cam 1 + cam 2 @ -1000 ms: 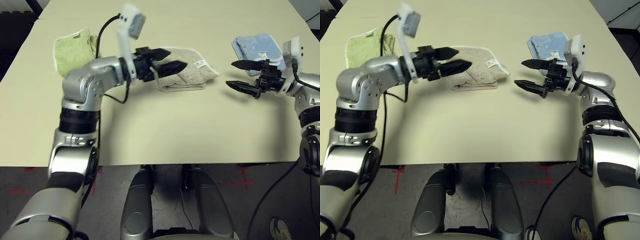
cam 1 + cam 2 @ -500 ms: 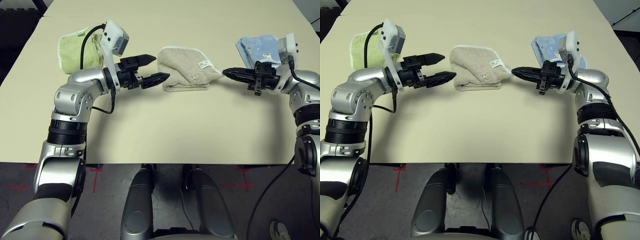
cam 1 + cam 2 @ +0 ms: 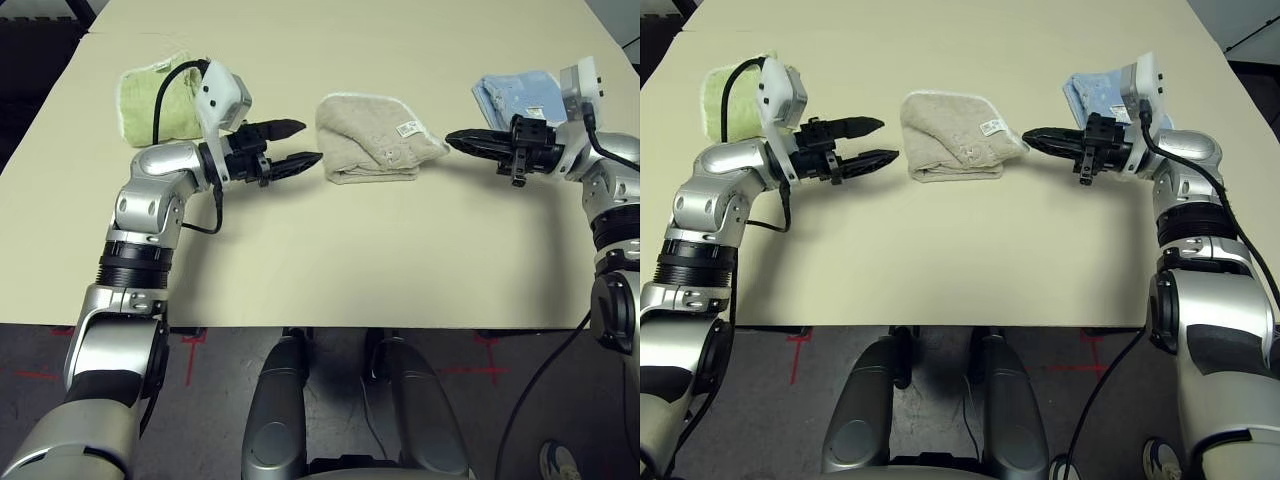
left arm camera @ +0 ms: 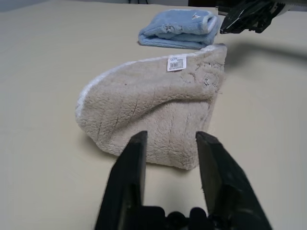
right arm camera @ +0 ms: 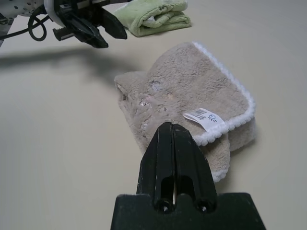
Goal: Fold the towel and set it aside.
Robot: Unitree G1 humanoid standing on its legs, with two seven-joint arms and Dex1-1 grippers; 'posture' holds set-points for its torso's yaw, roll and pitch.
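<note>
Towel (image 3: 370, 150) folded, underside hidden, end effectors flanking it

Both arms were clad in silver-grey metallic shells, built from rounded segments. A ribbed black band ringed each upper arm between shoulder and elbow sections. The left gripper (image 3: 297, 143) and right gripper (image 3: 461, 140) each ended in two tapered black fingers on a black, blocky wrist mount. A white box-shaped camera housing (image 3: 222, 97) sat atop the left wrist, a matching one (image 3: 580, 82) atop the right. A black cable (image 3: 170, 85) looped from the left housing back along the forearm; another black cable ran down the right arm.
</note>
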